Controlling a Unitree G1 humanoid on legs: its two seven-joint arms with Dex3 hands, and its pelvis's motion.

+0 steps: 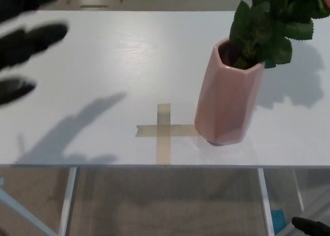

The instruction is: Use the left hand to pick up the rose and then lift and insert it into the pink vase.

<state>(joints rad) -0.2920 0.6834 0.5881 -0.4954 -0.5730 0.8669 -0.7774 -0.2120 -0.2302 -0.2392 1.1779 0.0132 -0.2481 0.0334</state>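
Pink vase (228, 94) upright on white table (103, 66), standing at about three o'clock from a cross of tan tape (164, 131), its base touching the end of the cross's right-hand strip. Faceted body, wider toward the mouth, mouth dark inside. Rose (273, 24) already in the vase: stem down in the mouth, green leaves spreading toward one o'clock and running off the upper right corner; a sliver of pink at the extreme right edge, too little to tell as bloom. Leaf shadow cast on the table at three o'clock from the vase mouth.

Left hand (26, 50) at ten o'clock in the head view, blurred, high above the table and well apart from vase and rose. Three dark fingers (36, 37) spread apart, pointing toward the right, nothing held between them. Its long grey shadow on the tabletop at about eight o'clock from the tape cross.

Right hand (311, 226) at five o'clock, only a black tip showing below the table edge, beside a small blue patch; too little visible to tell how its fingers stand.

Metal table legs and pale floor visible under the near edge.
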